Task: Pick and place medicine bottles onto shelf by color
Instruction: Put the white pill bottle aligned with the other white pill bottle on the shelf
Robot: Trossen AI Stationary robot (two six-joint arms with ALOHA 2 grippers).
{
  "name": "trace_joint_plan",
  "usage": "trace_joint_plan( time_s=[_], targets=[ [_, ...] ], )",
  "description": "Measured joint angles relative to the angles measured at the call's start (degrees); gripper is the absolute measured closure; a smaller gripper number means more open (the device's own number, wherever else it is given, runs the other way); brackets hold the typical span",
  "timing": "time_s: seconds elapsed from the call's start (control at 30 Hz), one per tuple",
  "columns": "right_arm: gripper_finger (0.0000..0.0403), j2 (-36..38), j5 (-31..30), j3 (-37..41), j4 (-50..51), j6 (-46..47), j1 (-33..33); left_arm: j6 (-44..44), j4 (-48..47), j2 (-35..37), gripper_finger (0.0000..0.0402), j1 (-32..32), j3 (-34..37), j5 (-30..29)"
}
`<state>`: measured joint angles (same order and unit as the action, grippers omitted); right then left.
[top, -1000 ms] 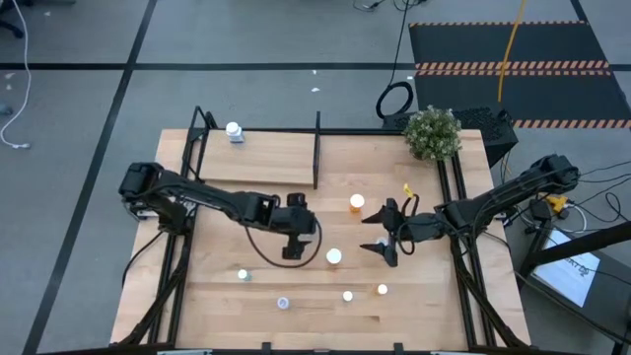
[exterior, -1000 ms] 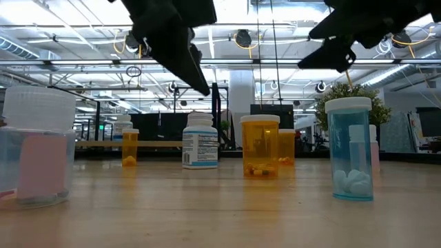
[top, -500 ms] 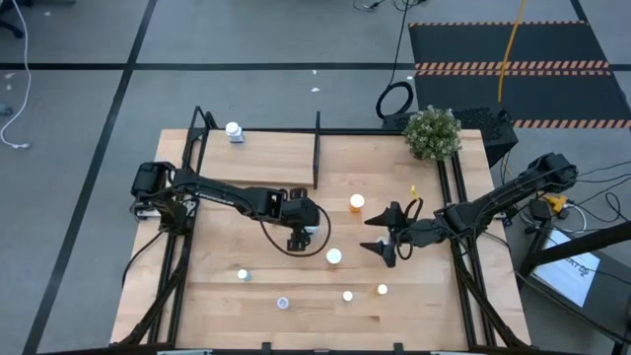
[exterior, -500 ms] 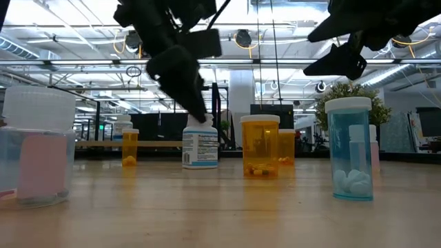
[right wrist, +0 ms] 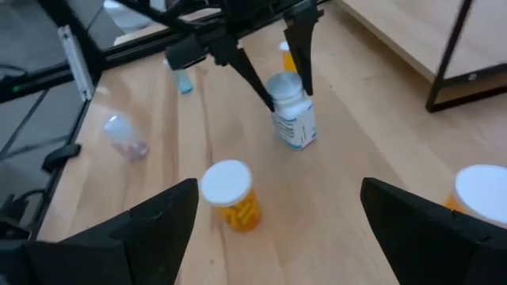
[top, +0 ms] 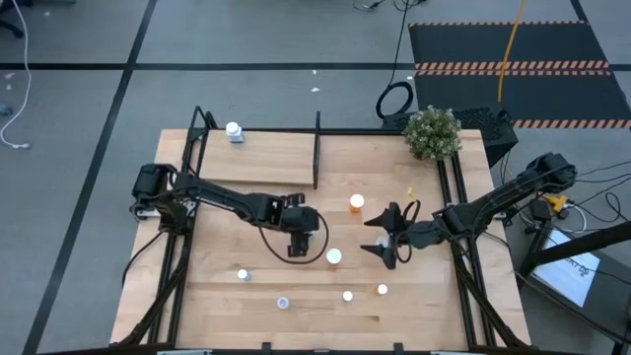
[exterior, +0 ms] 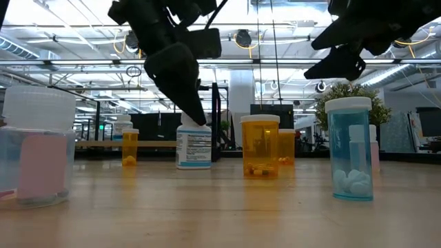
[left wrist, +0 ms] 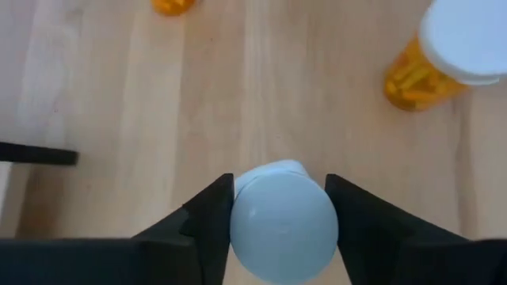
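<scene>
Half a second ago my left gripper (left wrist: 279, 214) stood with its fingers wide above the white labelled medicine bottle with the white cap (exterior: 193, 146); now the fingers have come in against the cap on both sides and I am clamping it, and the bottle has shifted a little to the left in the low view and stands slightly tilted on the light-wood tabletop (top: 394, 276), near the middle of the table. From above the bottle is hidden under my left gripper (top: 297, 238), so I see the grip only from my wrist and from the other arm's camera, where the bottle (right wrist: 292, 118) shows between my fingers. Left of it, the near clear bottle with pink contents (exterior: 38, 145) is cut off at the picture edge. On the low light-wood shelf with black frame posts (top: 258, 158) one white-capped bottle (top: 234, 131) stands at the far left corner. The orange bottle with a white cap (exterior: 260, 145) sits just right of the gripped one, then the pale blue bottle holding white pills (exterior: 349, 149). My right gripper (top: 386, 238) hangs over the table's right side, its fingers spread wide and holding nothing
</scene>
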<state>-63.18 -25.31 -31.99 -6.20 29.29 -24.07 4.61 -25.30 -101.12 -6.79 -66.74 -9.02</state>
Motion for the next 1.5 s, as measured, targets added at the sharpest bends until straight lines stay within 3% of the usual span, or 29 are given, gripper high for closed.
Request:
trace_joint_plan(
  time_s=[0.33, 0.5, 0.83, 1.03, 1.2, 1.5],
  targets=[
    [0.0054, 0.02, -0.06, 0.00, -0.93, -6.25, -0.03, 5.13, 0.08, 0.39, 0.0201, -3.18, 0.00, -7.61],
    [0.0054, -2.46, -0.19, 0.00, -9.78, -11.28, 1.26, 8.89, -0.16, 1.73, 0.0223, -3.57, 0.02, -8.01],
    [0.0054, -16.80, -4.97, -0.04, -30.85, -15.25, 4.96, 14.92, 0.16, 4.59, 0.0204, -5.63, 0.04, -11.89],
    [0.0054, -25.12, -5.00, -0.48, -40.49, -15.31, 6.90, 19.63, 0.50, 7.33, 0.0226, -6.51, 0.00, -16.73],
    [0.0054, -30.88, -5.49, -6.27, -39.90, -18.69, 7.10, 25.52, -0.07, 9.15, 0.0217, -6.35, 0.00, -17.04],
    [0.0053, -40.33, -13.98, -18.87, -33.16, -24.50, 6.65, 31.32, 0.06, 10.21, 0.0226, -6.13, 0.00, -17.83]
  ],
)
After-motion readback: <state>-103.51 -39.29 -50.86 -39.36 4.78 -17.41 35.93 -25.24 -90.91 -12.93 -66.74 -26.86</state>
